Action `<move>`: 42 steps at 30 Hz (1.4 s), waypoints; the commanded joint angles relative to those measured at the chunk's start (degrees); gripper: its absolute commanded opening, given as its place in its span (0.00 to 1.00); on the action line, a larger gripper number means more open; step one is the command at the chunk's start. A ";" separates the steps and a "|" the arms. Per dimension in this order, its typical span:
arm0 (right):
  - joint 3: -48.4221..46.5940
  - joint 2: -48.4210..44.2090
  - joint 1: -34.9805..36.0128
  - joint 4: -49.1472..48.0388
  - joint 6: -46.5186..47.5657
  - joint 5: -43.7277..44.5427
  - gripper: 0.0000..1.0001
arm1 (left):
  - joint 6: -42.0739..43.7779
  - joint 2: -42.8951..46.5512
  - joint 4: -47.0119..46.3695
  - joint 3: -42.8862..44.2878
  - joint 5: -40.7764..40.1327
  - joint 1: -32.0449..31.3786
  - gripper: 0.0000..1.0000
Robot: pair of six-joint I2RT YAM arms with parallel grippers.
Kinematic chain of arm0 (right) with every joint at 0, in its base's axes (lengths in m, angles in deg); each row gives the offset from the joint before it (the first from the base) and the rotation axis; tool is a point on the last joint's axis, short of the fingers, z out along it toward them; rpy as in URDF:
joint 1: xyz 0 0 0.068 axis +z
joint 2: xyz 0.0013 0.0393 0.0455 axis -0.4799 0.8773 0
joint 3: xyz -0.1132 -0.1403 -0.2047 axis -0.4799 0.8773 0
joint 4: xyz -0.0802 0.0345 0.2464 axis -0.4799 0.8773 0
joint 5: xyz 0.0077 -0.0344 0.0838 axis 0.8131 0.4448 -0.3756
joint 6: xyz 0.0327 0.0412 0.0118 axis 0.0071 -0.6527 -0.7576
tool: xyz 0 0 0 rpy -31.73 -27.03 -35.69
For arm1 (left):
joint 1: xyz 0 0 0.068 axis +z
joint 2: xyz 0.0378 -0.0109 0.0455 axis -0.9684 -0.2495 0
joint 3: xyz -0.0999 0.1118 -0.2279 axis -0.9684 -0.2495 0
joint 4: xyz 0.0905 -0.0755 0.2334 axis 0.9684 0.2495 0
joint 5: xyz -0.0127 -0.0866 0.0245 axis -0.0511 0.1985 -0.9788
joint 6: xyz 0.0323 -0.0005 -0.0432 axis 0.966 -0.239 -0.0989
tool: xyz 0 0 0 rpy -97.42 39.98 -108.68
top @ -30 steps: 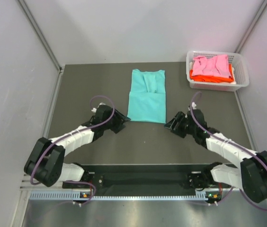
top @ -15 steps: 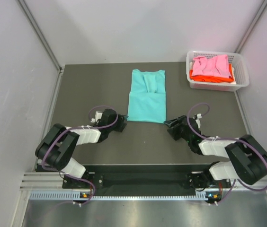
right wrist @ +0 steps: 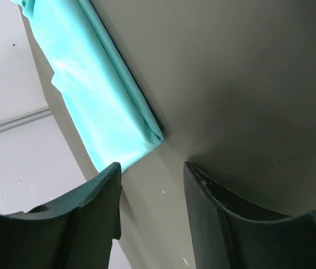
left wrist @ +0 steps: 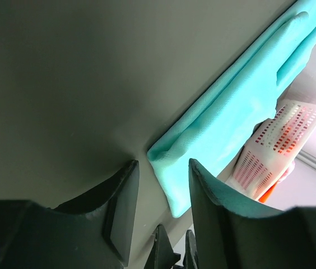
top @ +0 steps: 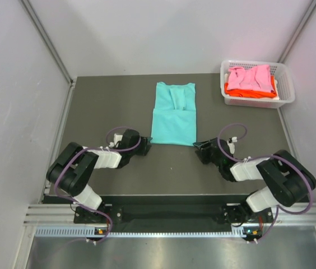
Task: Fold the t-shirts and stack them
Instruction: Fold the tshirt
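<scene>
Left gripper [top: 142, 147] and right gripper [top: 200, 146], jaws spread and empty, sit low at the tee's [top: 173, 117] near corners; sliding in could bunch the fold.

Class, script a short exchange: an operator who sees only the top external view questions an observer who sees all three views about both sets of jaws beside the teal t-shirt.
Operator: Are the left jaws open?
Observer: Yes, open. The near corner of the teal t-shirt shows in their gap, not pinched.
Operator: And the right jaws?
Observer: Open too. The shirt's other near corner lies just ahead of their gap, ungripped, flat on the table.
</scene>
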 commanded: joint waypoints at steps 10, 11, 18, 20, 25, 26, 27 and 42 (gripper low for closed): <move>-3.94 6.93 0.75 0.21 -0.44 2.35 0.41 | 0.87 -3.39 5.79 1.27 1.75 0.07 0.43; -4.38 7.19 0.75 0.30 -0.53 2.26 0.40 | 1.41 -4.35 5.88 2.32 2.36 0.16 0.42; -5.61 7.81 0.83 2.76 -0.80 3.31 0.37 | 2.12 -5.07 7.46 2.94 3.25 0.86 0.33; -5.52 8.07 0.66 3.46 -1.23 3.75 0.35 | 2.20 -4.98 7.46 2.86 3.34 1.22 0.30; -6.31 9.74 0.22 4.34 -1.32 3.40 0.25 | 2.73 -6.21 7.20 3.12 4.48 2.10 0.23; -6.49 10.18 0.13 4.34 -1.06 3.32 0.23 | 2.82 -6.38 7.11 3.29 4.74 2.18 0.19; -6.75 10.27 -0.04 4.60 -0.62 2.97 0.16 | 2.90 -6.47 7.11 3.12 4.92 2.36 0.15; -4.91 -2.37 -0.84 17.86 9.13 -3.27 0.00 | 5.02 4.85 18.95 -1.71 7.73 -0.62 0.00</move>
